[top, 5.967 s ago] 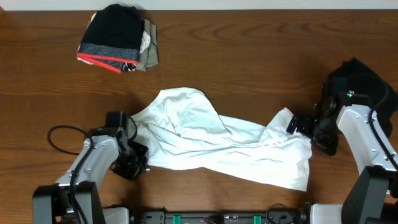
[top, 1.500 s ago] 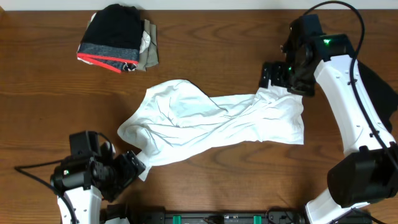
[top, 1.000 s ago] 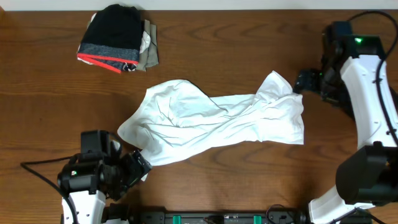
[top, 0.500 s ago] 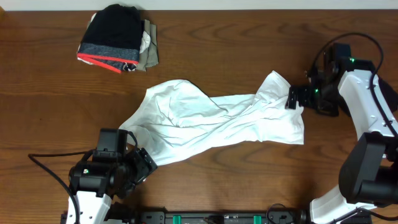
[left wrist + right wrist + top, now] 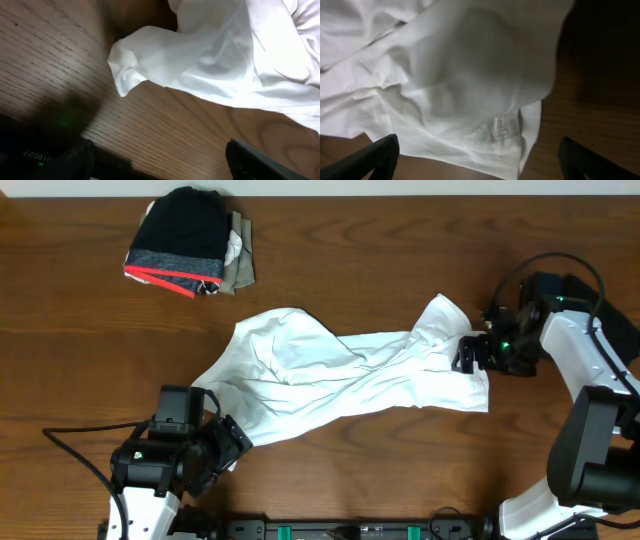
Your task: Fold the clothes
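I have the wooden table filling the overhead view. The white shirt lies unfolded and crumpled across its middle, running from the near left up toward the right, and one corner stands up in a peak at its right end. In the far left corner, well apart from the shirt, sits a pile of folded garments, dark on top with a red edge along its near side. At the right edge a dark shape shows behind my right arm; it may be a black garment, but the arm covers too much for me to be sure.

My right gripper is at the shirt's right end, just below the peaked corner. On the right wrist view its jaws stand wide apart with the hem lying under them, and nothing is clamped. My left gripper sits at the near left, just beside the shirt's lower corner. Its jaws are apart too, and on the left wrist view that corner lies on bare wood ahead of the fingers
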Robot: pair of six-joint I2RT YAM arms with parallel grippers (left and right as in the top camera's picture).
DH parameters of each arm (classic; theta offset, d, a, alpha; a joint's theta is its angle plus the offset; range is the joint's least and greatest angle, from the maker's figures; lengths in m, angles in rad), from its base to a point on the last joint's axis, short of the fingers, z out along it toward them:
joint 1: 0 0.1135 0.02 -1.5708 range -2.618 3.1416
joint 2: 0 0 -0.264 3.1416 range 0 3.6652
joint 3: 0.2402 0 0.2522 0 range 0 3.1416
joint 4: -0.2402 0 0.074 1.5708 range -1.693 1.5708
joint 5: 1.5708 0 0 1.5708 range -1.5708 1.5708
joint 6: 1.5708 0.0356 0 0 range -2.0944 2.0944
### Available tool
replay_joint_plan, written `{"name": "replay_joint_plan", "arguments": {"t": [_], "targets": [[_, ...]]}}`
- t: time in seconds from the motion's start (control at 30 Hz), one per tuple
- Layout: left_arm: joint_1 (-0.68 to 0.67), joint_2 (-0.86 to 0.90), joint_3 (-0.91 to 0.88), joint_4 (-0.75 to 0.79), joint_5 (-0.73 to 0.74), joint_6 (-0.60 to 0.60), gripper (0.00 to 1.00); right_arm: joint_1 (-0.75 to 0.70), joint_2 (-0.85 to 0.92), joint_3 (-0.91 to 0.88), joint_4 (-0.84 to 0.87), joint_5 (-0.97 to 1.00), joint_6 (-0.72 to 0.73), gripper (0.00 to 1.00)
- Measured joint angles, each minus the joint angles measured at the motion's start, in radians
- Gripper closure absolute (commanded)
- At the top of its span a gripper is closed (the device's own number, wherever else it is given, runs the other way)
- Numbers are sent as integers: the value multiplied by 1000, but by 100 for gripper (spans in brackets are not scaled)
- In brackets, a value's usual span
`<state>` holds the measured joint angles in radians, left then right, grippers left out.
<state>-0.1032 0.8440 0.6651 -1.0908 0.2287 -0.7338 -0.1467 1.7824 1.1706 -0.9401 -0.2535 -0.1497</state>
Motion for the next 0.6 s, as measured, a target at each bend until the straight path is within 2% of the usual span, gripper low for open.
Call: {"name": "replay_joint_plan", "arguments": {"t": [0.3,0.6], "targets": [[0,0,0,0,0,2,14,-1,0,-6,23,-26,-39,1],[0,0,0,0,0,5,14,-46,0,-6,37,72,122,1]]}}
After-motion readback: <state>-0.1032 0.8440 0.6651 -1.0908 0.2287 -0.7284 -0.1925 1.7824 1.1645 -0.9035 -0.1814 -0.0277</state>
